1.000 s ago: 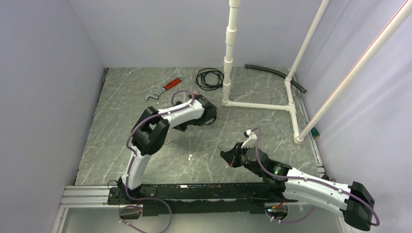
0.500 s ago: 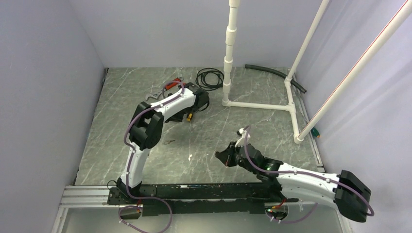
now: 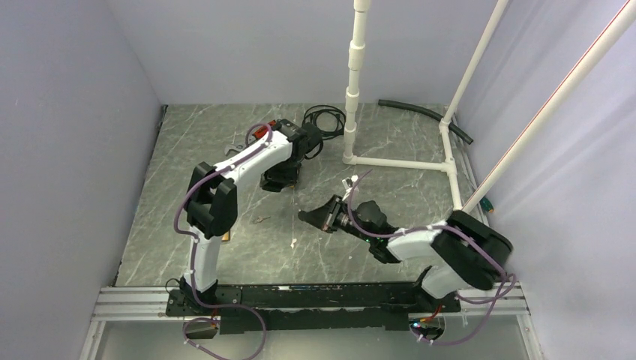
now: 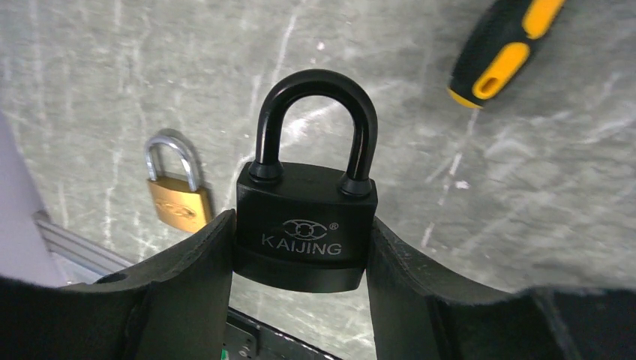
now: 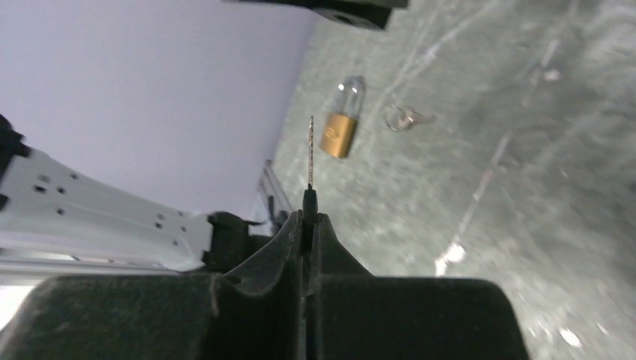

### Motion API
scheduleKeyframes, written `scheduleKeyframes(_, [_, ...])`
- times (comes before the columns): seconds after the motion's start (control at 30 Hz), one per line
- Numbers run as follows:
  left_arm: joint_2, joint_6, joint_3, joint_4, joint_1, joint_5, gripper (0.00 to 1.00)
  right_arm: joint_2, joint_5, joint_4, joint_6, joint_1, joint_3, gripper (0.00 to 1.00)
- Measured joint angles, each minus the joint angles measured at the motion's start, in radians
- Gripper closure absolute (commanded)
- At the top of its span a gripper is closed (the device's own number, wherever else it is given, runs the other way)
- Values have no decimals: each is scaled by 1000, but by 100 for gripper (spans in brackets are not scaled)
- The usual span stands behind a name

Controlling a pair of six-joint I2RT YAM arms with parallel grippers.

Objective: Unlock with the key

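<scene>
— Where's the lock?

— The black padlock [image 4: 304, 202] stands upright in my left claw [image 4: 300, 255]. Both fingers [image 4: 202, 262] press on the sides of its body, and both legs of the shackle are seated. I hold it above the desk toward the far edge, left of the middle.

— And the key?

— The key [image 5: 310, 150] is pinched by its head in my right claw [image 5: 307, 221], which is squeezed tight on it with the blade sticking straight out. That claw hangs over the middle of the desk, apart from the padlock.

— Anything else around?

— A brass padlock [image 4: 178, 196] lies flat toward the near edge, with a small wire ring [image 5: 405, 117] near it. A black-and-yellow screwdriver handle [image 4: 504, 46] lies beyond my left claw. A coiled black cable [image 3: 324, 120] sits at the far edge, beside the white pipe frame [image 3: 397, 163].
</scene>
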Motion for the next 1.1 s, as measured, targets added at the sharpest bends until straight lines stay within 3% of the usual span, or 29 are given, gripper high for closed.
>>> scheduleKeyframes(0.13, [-2,-15,12,29,12,100,100,209,-51,275,115,-26,49,100])
scheduleKeyframes(0.33, [-48,-31,-21,119,60,262,100,414,-96,459,227,-67,94,100])
scheduleKeyframes(0.63, [-195,-156,-190,250,133,416,100,444,-93,489,235,-70,100,100])
scheduleKeyframes(0.97, [-188,-279,-189,246,145,562,100,433,-68,440,151,-72,122,100])
scheduleKeyframes(1.1, [-113,-356,-98,117,145,561,100,433,-63,421,129,-72,125,100])
